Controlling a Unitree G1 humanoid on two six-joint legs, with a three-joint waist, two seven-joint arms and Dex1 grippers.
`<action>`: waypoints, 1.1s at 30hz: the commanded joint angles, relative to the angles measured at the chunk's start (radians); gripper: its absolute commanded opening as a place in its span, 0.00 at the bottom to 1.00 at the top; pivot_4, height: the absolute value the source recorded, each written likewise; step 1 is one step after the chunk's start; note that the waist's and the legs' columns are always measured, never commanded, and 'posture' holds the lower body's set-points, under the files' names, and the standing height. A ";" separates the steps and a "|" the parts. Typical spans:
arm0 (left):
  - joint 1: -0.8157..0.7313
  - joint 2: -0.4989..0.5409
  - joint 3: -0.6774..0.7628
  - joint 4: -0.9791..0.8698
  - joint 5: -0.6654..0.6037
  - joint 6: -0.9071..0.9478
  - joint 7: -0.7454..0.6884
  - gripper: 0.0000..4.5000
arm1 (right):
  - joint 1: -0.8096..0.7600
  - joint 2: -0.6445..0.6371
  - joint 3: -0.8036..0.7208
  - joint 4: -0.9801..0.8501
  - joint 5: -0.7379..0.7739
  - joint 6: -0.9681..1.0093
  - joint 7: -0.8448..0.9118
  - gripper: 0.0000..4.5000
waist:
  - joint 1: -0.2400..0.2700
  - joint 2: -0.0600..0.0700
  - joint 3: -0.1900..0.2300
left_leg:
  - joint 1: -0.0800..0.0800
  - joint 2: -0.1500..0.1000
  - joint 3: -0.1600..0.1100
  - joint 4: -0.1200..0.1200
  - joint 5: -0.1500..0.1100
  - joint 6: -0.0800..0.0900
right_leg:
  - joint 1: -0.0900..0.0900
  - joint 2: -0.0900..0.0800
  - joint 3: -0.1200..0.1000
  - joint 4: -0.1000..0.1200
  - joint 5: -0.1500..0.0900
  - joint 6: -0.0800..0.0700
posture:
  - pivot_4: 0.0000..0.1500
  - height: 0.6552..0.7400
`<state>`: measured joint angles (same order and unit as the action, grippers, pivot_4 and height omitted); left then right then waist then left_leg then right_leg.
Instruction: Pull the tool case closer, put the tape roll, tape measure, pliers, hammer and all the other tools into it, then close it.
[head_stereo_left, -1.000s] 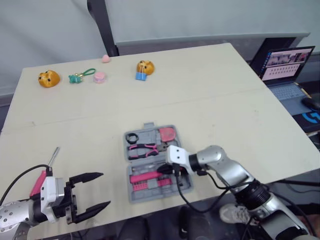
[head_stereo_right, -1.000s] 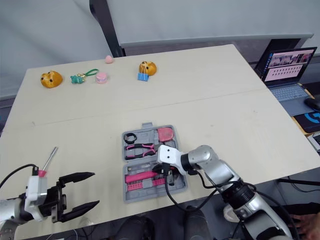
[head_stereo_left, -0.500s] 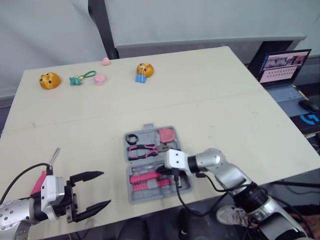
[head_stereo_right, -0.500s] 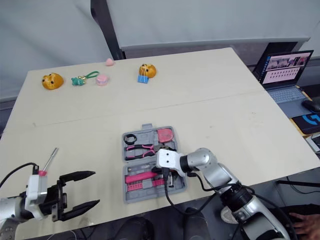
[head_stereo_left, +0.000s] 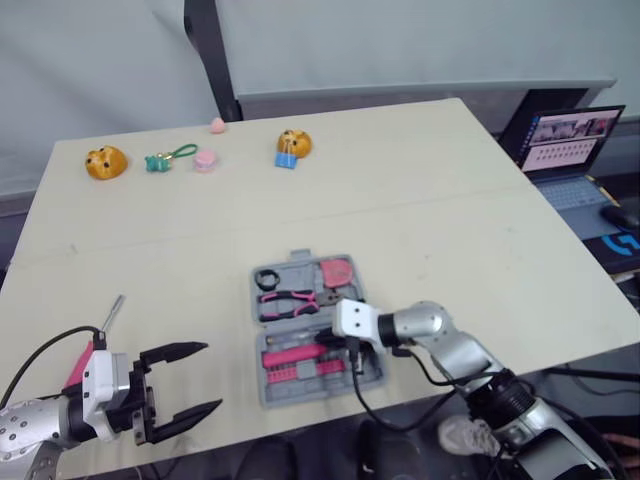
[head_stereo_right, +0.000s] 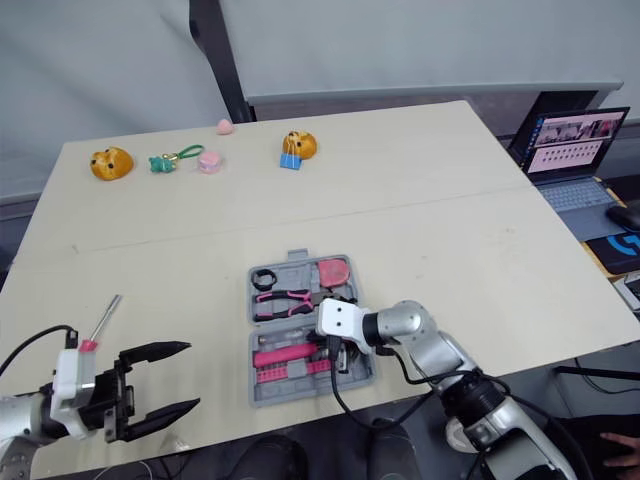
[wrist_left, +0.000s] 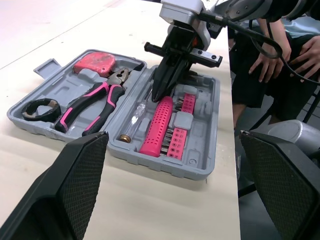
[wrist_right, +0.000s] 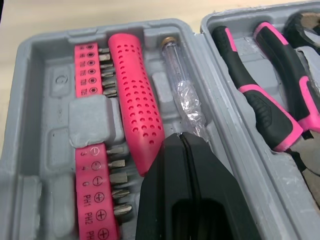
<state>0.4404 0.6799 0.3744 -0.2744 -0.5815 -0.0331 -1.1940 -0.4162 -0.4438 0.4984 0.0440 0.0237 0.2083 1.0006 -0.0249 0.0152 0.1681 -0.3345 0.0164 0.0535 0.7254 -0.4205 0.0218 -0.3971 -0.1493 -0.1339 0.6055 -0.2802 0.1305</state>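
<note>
Tool case: the tool case (wrist_left: 204, 140) lies open and flat on the desk (head_stereo_left: 400, 200), near the front edge and just in front of my right arm.
In the case: the tape roll (wrist_left: 37, 107), pliers (wrist_left: 92, 107) and tape measure (wrist_left: 95, 62) sit in the far half. A pink perforated handle (wrist_left: 157, 125), a clear-handled screwdriver (wrist_right: 182, 90) and a strip of bits (wrist_right: 97, 150) sit in the near half. I cannot make out a hammer.
Loose tool: a pink-handled screwdriver (head_stereo_right: 105, 318) lies on the desk well to the left of the case, just behind my left gripper.
How it handles: I judge that screwdriver light and stiff, with a thin round shaft likely to roll or slip. I would pinch the thicker pink handle across its middle. The case looks like rigid moulded plastic, light enough to skid on the smooth desk, so I would push on a rim rather than on the trays.
Right jaws: the right gripper (wrist_right: 185, 140) is pressed fully together with nothing between the fingers. Its tip is down inside the near half, at the gap between the pink handle and the clear screwdriver. I cannot tell whether it touches either.
Left jaws: the left gripper (head_stereo_left: 210, 377) is spread wide and empty, hovering over the front left of the desk and aimed toward the case.
Risk: prodding with the closed tip could lift seated tools out of their slots.
</note>
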 joint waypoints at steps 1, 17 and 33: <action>-0.004 -0.003 -0.002 -0.025 -0.001 -0.005 0.005 1.00 | 0.020 0.003 -0.029 -0.049 0.060 0.101 0.035 0.01 | -0.001 0.000 0.000 | 0.000 0.000 0.000 0.000 0.000 0.000 | 0.000 0.000 0.000 0.000 0.000 0.000 | 1.00 0.71; 0.002 -0.012 -0.008 -0.022 0.006 -0.015 0.007 1.00 | 0.002 -0.012 -0.025 -0.178 0.143 0.195 0.084 0.01 | -0.003 0.005 0.004 | -0.002 0.000 0.002 -0.008 0.000 0.000 | -0.003 0.001 -0.001 -0.005 0.000 0.000 | 1.00 0.71; 0.007 -0.012 -0.008 -0.032 0.004 -0.014 0.010 1.00 | 0.019 -0.005 -0.003 -0.081 0.094 0.139 0.071 0.01 | -0.003 0.005 0.005 | -0.001 0.000 0.003 -0.007 0.000 0.000 | -0.003 0.001 -0.001 -0.005 0.000 0.000 | 1.00 0.71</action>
<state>0.4402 0.6723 0.3602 -0.2747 -0.5771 -0.0347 -1.1898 -0.4045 -0.4536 0.4975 -0.0389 0.1232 0.3501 1.0715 -0.0278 0.0203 0.1727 -0.3358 0.0160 0.0567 0.7182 -0.4205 0.0220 -0.4004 -0.1485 -0.1346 0.6006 -0.2802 0.1306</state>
